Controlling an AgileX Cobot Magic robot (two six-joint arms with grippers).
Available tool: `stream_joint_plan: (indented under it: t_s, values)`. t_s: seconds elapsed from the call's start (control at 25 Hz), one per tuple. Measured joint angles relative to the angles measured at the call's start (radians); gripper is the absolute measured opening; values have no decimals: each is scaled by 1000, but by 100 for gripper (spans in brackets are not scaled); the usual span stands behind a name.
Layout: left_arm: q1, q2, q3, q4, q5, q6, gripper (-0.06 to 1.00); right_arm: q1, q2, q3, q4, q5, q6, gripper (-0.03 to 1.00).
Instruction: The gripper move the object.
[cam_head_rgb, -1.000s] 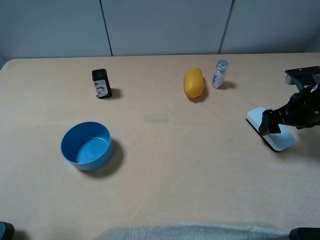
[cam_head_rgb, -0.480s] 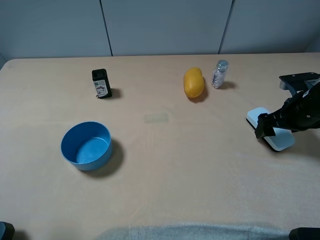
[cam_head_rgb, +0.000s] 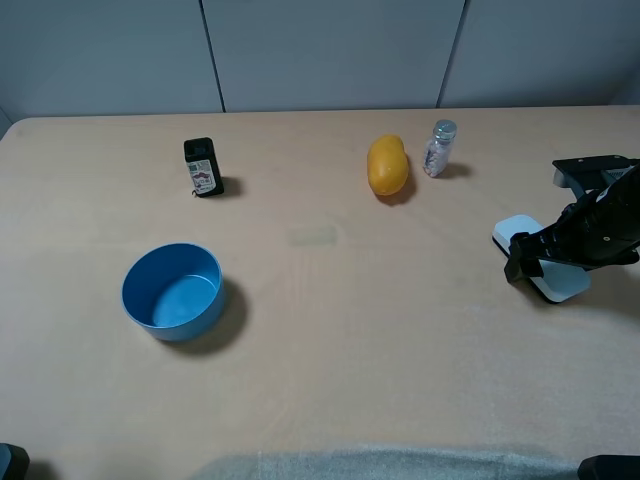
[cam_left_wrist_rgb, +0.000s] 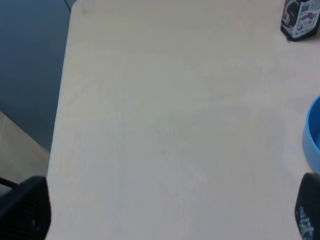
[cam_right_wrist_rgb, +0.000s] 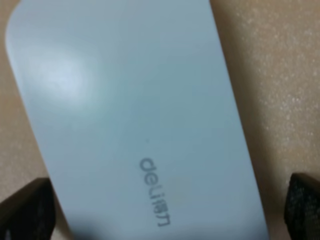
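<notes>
Right gripper (cam_head_rgb: 543, 260) hovers over white oblong case (cam_head_rgb: 517, 232) near right edge of table (cam_head_rgb: 330, 330), jaws spread, one finger either side of case. "deli" lettering shows on case lid. Left gripper (cam_left_wrist_rgb: 167, 215) spread wide at near left, by blue bowl (cam_head_rgb: 172, 290). Far side: black labelled box (cam_head_rgb: 203, 167), orange fruit (cam_head_rgb: 387, 165), small bottle (cam_head_rgb: 438, 147).

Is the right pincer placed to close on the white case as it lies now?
Probably yes. The right pincer is open, its fingers flank the white case on either side, and nothing shows between them and it.
</notes>
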Motion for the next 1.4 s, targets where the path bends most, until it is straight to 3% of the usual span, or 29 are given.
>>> stream_joint_plan:
  t_s: [0.32, 1.04, 1.4]
  values:
    - [0, 0, 0, 0, 0, 0, 98, 0, 1, 0, 4, -11, 0, 46]
    - [0, 0, 0, 0, 0, 0, 98, 0, 1, 0, 4, -11, 0, 46]
    - [0, 0, 0, 0, 0, 0, 98, 0, -98, 0, 4, 61, 1, 45]
